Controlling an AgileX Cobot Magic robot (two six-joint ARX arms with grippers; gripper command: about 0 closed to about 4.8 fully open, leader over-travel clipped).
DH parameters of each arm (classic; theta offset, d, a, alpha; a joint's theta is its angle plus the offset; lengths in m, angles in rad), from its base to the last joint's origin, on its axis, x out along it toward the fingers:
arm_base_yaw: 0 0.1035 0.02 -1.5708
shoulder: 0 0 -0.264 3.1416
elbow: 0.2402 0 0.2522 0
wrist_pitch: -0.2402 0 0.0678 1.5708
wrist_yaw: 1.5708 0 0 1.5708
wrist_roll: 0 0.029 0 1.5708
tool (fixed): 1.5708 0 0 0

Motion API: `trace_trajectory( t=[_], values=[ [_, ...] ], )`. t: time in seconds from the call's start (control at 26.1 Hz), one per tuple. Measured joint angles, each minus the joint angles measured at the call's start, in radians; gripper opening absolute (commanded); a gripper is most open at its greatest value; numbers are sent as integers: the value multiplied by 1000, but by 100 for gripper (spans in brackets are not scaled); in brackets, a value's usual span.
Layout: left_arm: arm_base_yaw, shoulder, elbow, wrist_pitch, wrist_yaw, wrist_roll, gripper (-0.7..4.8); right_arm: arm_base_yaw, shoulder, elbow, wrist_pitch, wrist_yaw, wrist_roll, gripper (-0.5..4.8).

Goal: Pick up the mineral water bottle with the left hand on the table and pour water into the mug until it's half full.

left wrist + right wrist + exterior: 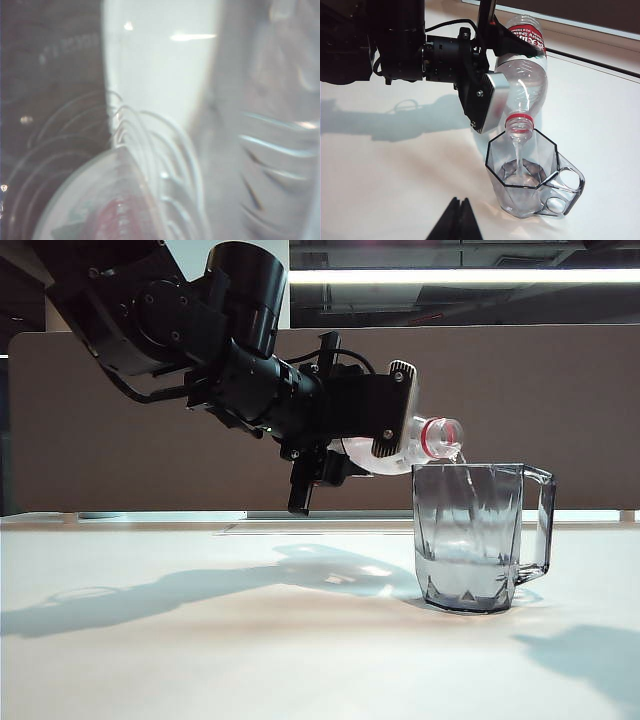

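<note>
On the table (pixel 200 660) we count one mug (pixel 480 535), one mineral water bottle (pixel 522 85) clamped tilted by our left gripper (pixel 492 75), pouring water (pixel 519 157); our right gripper (pixel 456 220) sits pinched together.

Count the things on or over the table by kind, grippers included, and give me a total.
Bottles: 1, the bottle, tipped over the mug.
Mugs: 1, the mug.
Grippers: 2, left gripper gripping the bottle; right gripper raised, jaws together.
Total: 4

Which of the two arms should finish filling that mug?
The left. Its gripper already clamps the tilted mineral water bottle, whose mouth sits over the mug with water streaming in. The right gripper is shut, empty and set back from the mug.
</note>
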Motion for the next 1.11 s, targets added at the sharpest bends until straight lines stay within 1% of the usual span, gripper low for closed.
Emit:
trace_trajectory(
  t=[1.0,1.03,1.11],
  values=[
    [0,0,0,21,0,-1,227,0,0,0,0,0,0,-8],
    [0,0,0,18,0,-4,227,0,0,0,0,0,0,-8],
    [0,0,0,10,0,-47,227,0,0,0,0,0,0,-8]
  ],
)
